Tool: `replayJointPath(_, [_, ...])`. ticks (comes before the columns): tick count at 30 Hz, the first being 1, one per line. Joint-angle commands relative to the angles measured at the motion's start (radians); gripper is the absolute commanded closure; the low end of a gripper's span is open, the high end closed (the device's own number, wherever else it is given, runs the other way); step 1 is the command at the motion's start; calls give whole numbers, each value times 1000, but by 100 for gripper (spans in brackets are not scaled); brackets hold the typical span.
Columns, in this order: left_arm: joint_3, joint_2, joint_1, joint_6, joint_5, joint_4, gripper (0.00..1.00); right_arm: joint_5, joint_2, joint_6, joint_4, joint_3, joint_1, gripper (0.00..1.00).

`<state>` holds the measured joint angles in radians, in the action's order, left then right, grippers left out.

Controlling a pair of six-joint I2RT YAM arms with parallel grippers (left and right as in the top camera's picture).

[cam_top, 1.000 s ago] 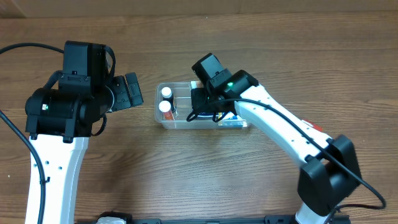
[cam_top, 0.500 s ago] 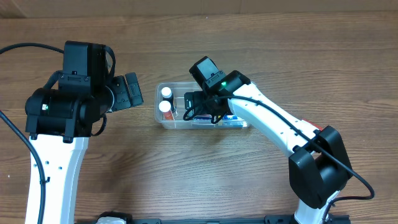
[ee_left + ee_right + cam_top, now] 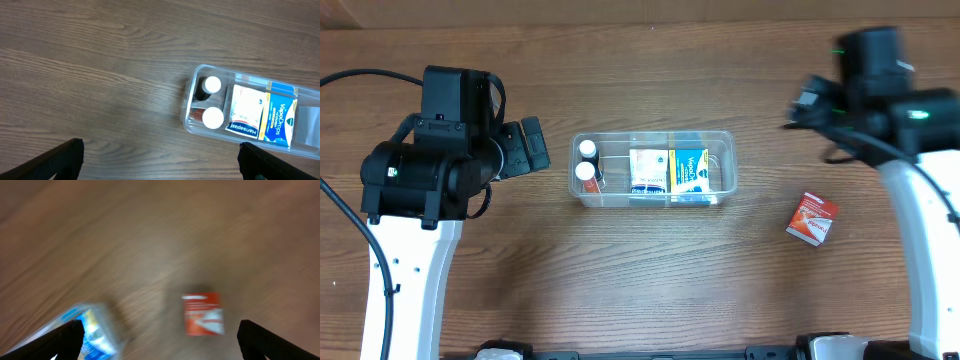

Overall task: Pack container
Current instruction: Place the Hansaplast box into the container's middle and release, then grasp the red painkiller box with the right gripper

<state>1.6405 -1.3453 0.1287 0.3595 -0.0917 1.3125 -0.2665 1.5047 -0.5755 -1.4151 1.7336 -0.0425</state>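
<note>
The container (image 3: 572, 172), a clear tub, sits mid-table. It holds two white-capped bottles (image 3: 586, 160) at its left end, a white box (image 3: 648, 170) and a blue-and-yellow box (image 3: 690, 171). My left gripper (image 3: 532, 147) hangs open just left of the tub, which shows at the right of the left wrist view, where that gripper (image 3: 161, 162) has nothing between its fingers. My right gripper (image 3: 810, 105), blurred by motion, is up at the far right, away from the tub. It (image 3: 160, 340) is open and empty above a red box (image 3: 202, 314).
The red box (image 3: 812, 218) lies on the bare wooden table to the right of the container (image 3: 90, 330). Both arm bases stand at the table's front edge, and a black cable trails at the left.
The right arm has swung out of the container, up and to the far right, and its jaws now stand open. The boxes in the tub are uncovered. The left arm has not moved.
</note>
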Motion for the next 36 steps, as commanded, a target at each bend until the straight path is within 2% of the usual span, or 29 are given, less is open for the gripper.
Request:
replayJointPath(1, [4,-8,-6,-23,-13,-4,0,39,37,80,16,-145,136,0])
replayJointPath(4, [4,-8,-6,-23,-13,-5,0,183,47,184,136,-343,214,0])
replayJointPath(7, [4,-9,-6,-23,-13,-5,0,182,63,185,262,-541,237,0])
replayJointPath(13, [4,-30,-6,-23,-13,-5,0,182,63,270,435,-727,237,1])
replayJointPath(20, [4,-73,-6,-23,-12,0,0,183,84,274,533,-780,237,0])
replayJointPath(27, [4,-74,-6,-23,-12,-1,0,229,240,291,563,-780,237,0])
replayJointPath(29, [4,-74,-6,-23,-12,0,0,228,241,291,569,-780,237,6])
replayJointPath(31, [4,-74,-6,-23,-12,0,0,228,241,291,577,-778,237,24])
replayJointPath(35, [4,-74,-6,-23,-12,-1,0,228,240,291,577,-776,237,29])
replayJointPath(36, [4,-74,-6,-23,-13,0,0,228,240,291,575,-771,237,34])
